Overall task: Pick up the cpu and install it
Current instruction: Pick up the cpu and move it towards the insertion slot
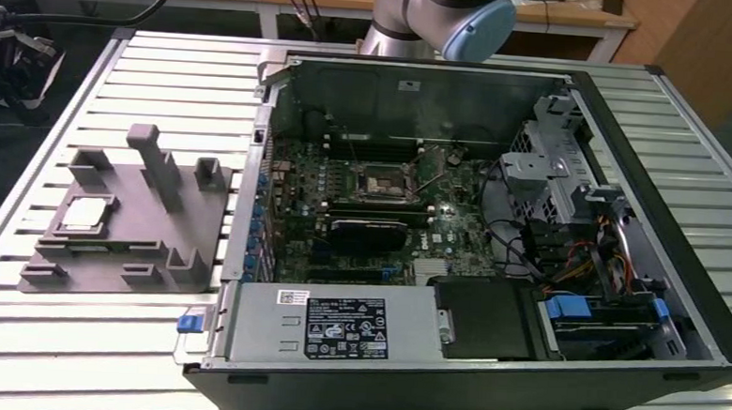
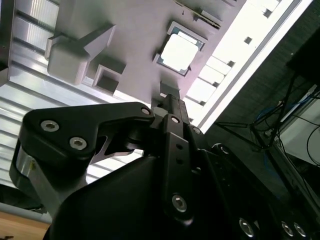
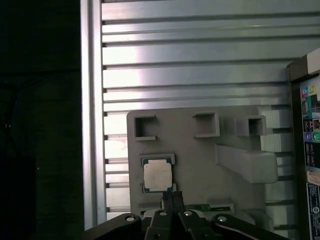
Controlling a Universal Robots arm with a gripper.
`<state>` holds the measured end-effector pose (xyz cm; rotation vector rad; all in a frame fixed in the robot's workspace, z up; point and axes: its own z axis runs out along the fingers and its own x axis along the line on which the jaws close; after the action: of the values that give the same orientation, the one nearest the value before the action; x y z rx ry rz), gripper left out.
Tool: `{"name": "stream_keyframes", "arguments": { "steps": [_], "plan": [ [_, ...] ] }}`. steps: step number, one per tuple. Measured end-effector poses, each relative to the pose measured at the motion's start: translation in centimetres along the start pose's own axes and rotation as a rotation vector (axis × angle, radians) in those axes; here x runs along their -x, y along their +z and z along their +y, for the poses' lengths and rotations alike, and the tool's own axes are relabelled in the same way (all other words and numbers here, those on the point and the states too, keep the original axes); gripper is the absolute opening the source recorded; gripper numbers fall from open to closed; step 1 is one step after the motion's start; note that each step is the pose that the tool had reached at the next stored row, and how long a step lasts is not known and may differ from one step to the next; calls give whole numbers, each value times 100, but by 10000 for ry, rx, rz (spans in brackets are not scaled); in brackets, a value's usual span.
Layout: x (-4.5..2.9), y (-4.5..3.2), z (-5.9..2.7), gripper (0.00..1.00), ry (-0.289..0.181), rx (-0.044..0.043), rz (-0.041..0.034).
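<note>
- The cpu lies flat, shiny side up, in a square recess of the grey tray. It is on the tray's half that faces away from the computer case.
- The gripper hangs above the tray with its two fingers pressed together and nothing between them. In the first wrist view the tips sit just beside one edge of the cpu. They are well above the tray.
- The tray surface right around the recess is low and flat. The tray's raised blocks stand on both halves, and its long sloped bar stands on the case side, apart from the cpu.
- Past the tray's outer edge comes a strip of bare slatted table, then the table's edge rail and darkness.
- In the exterior view the open case stands just beside the tray, and the socket sits deep inside it, walled in by the case sides.
- In both wrist views the gripper's body hides the nearest part of the tray.
- The arm is cut off at the top of the exterior view.
- The first wrist view catches only a corner of the case.
</note>
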<state>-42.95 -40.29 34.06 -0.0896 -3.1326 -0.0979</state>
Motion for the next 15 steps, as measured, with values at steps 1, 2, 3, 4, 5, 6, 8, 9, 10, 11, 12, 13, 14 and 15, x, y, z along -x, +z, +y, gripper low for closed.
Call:
{"name": "stream_keyframes", "arguments": {
  "steps": [1, 2, 3, 4, 5, 6, 8, 9, 10, 11, 12, 13, 14, 15],
  "plan": [
    [0, 5, -4, 11, -3, 0, 1],
    [0, 9, -7, 11, -41, -1, 3],
    [1, 12, -7, 11, -128, -2, 9],
    [0, 17, -8, 17, -241, -2, 15],
    [0, 23, -8, 17, -398, -2, 24],
    [0, 30, -9, 23, -579, -4, 36],
    [-1, 48, -11, 35, -851, -6, 51],
    [-4, 65, -14, 35, -899, -7, 55],
    [-8, 82, -17, 41, -912, -7, 57],
    [-14, 100, -19, 47, -915, -7, 57],
    [-16, 118, -20, 47, -915, -7, 60],
    [-17, 136, -21, 53, -915, -8, 64],
    [-18, 154, -22, 58, -914, -7, 65],
    [-19, 172, -23, 58, -913, -8, 66]
  ]
}}
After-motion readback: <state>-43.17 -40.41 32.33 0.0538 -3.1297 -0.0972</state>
